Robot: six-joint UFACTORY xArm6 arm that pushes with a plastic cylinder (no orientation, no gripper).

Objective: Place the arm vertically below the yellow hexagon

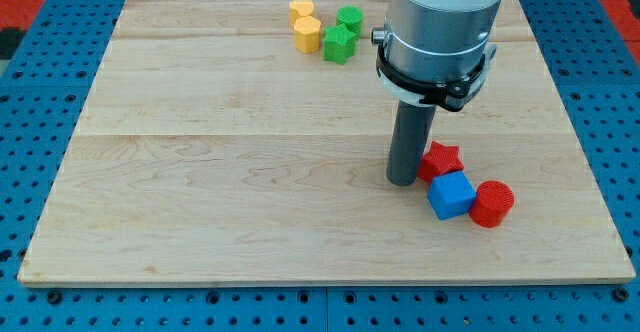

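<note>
The yellow hexagon (307, 34) lies near the view's top, a little left of centre, on the wooden board (200, 172). A second yellow block (300, 11), shape unclear, touches it from above. My tip (403, 180) rests on the board far below and to the right of the hexagon. The tip stands just left of the red star (441, 159) and close to the blue cube (451, 195).
A green star (338, 44) lies just right of the yellow hexagon, with a green cylinder (350, 19) above it. A red cylinder (492, 203) sits right of the blue cube. The arm's grey body (440, 22) hangs over the board's upper right.
</note>
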